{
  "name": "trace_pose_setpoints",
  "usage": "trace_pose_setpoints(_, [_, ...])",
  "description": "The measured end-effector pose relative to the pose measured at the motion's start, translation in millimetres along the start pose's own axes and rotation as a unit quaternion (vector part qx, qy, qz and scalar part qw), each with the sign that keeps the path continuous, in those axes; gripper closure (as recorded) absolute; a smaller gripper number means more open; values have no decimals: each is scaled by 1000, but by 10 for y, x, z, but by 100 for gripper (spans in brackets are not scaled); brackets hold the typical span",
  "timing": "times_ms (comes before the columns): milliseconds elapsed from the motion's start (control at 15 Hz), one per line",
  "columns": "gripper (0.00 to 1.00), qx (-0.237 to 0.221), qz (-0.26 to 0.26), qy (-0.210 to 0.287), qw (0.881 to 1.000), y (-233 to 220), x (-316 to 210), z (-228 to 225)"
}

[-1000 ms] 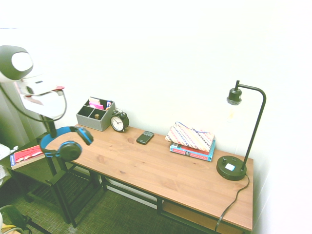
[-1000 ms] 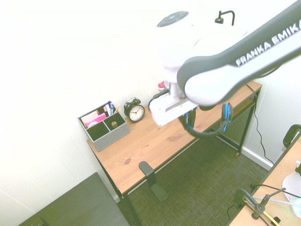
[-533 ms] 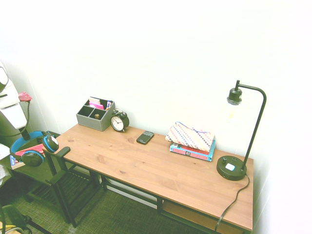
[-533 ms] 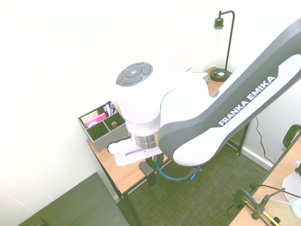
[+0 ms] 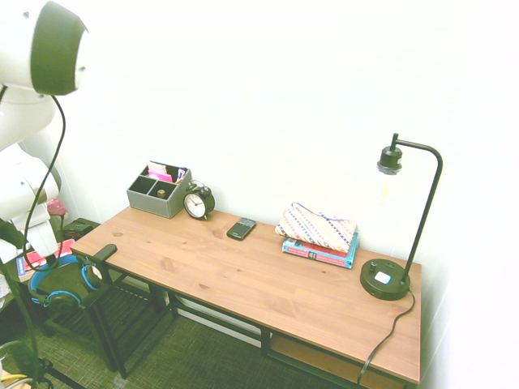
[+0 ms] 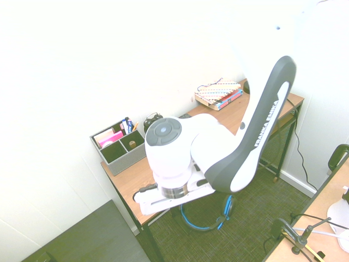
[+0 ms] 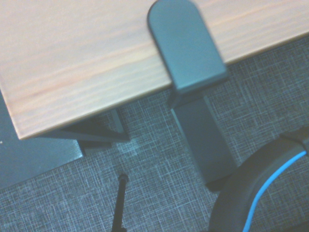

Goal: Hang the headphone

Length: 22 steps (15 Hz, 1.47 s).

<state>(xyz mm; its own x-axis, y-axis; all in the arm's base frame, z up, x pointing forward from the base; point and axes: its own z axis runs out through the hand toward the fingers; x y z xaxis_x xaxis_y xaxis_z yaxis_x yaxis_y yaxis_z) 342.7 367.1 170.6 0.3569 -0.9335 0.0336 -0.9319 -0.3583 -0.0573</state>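
Claw pinches the headphone by its headband; band hangs just beside the hook clamped to the table end.

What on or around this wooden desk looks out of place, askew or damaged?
Nothing looks spilled or damaged. The one thing not yet in place is the black over-ear headphone with blue trim: it dangles under the white arm's gripper off the desk's end, beside the black clamp-on hook, not on it.
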Motion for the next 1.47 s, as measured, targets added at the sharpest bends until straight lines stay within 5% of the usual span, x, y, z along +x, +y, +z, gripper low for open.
trace_pose_setpoints(600, [100,-13,21,-4,1000,-276,29,793])
trace_pose_setpoints(667, [0,-18,24,-6,1000,-289,77,840])
trace_pose_setpoints(1467, [0,-47,20,-22,998,-353,229,992])
